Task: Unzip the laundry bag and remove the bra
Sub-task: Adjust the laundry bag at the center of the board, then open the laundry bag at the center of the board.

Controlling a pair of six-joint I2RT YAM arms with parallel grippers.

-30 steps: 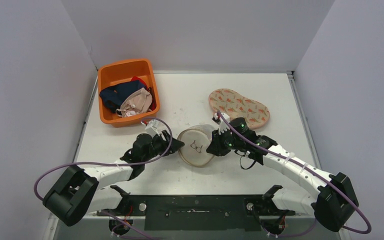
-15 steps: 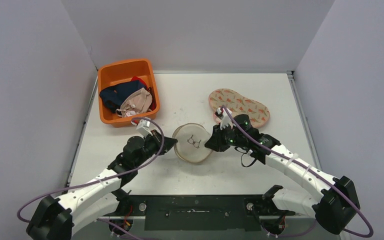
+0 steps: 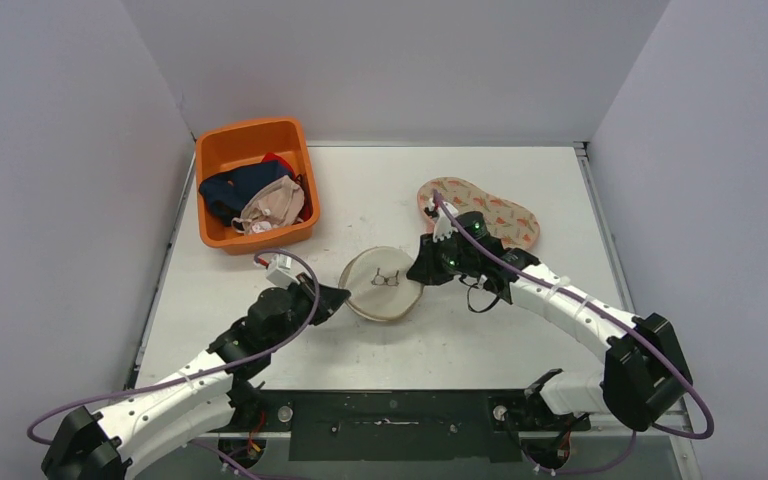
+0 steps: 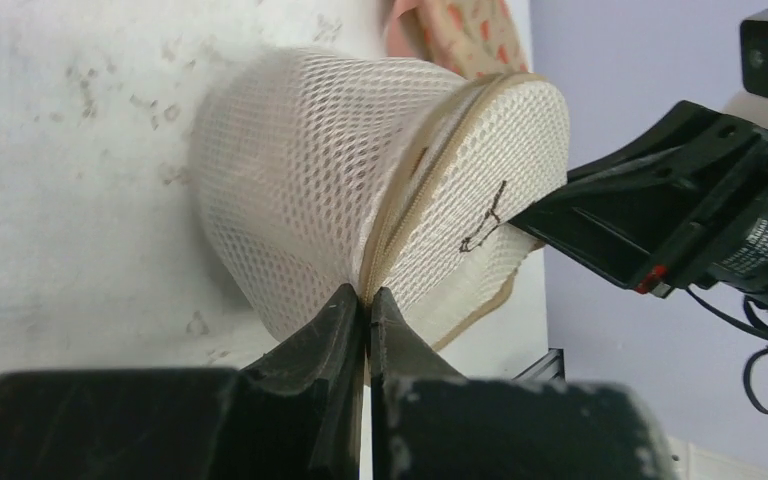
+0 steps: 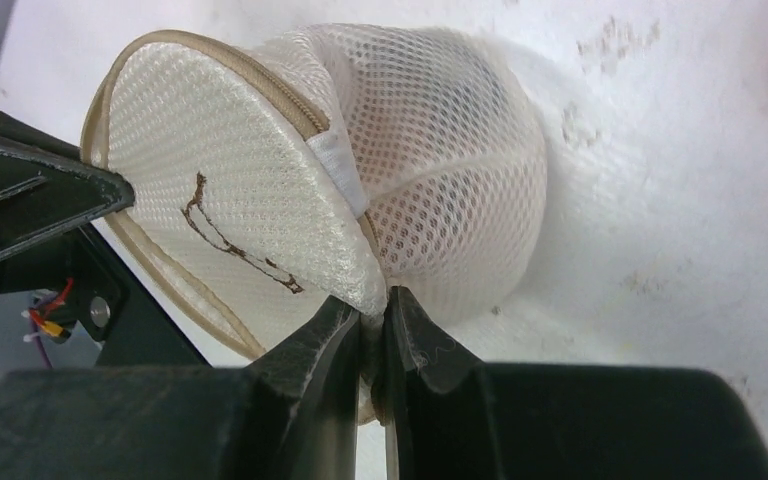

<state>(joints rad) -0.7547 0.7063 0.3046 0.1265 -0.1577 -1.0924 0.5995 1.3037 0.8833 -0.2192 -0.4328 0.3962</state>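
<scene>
1. The laundry bag (image 3: 382,285), mid-bench (image 3: 360,190), has shifted slightly toward the far edge. Its zip looks mostly shut, and the bra is presumably inside.
2. The left gripper (image 4: 362,298) has just pressed its fingers together on the zip seam, likely ready to pull.
3. The right gripper (image 5: 374,303) pinches the opposite rim, bracing the bag.
4. The orange basket (image 3: 250,128), in the far-left corner, and the patterned piece (image 3: 495,215), far right, obstruct nothing.

Bright, even overhead light; shadows soft.
Top view sharp, no glare. Wrist cams: near fingers (image 4: 325,340) dark & blurry, mesh bag (image 4: 300,170) crisp w/ faint shadow on table (image 4: 60,200); far bkgd slightly soft.
</scene>
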